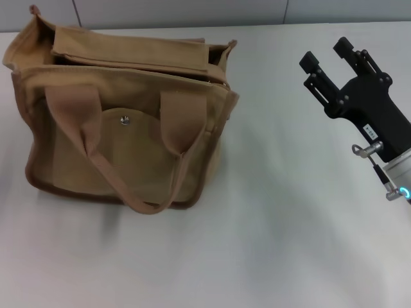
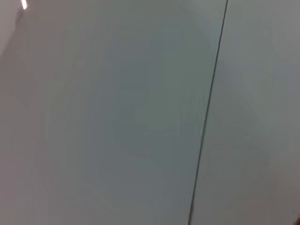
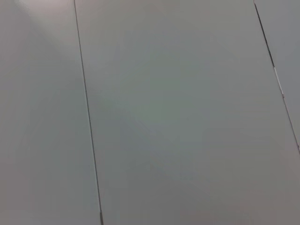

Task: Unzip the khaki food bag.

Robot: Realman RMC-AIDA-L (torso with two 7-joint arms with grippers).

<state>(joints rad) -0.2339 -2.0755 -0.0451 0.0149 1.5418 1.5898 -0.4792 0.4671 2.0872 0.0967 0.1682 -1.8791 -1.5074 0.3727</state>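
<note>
The khaki food bag stands upright on the white table at the left of the head view. It is a boxy tan canvas tote with brown edge trim. Its near strap handle hangs down over the front pocket with the silver snap; a wide fabric flap lies flat across the top. The zipper pull is not visible. My right gripper is open and empty at the right, well apart from the bag. My left gripper is out of view. Both wrist views show only plain grey panels.
A grey panelled wall runs along the table's far edge behind the bag. Bare table surface lies between the bag and my right gripper and in front of the bag.
</note>
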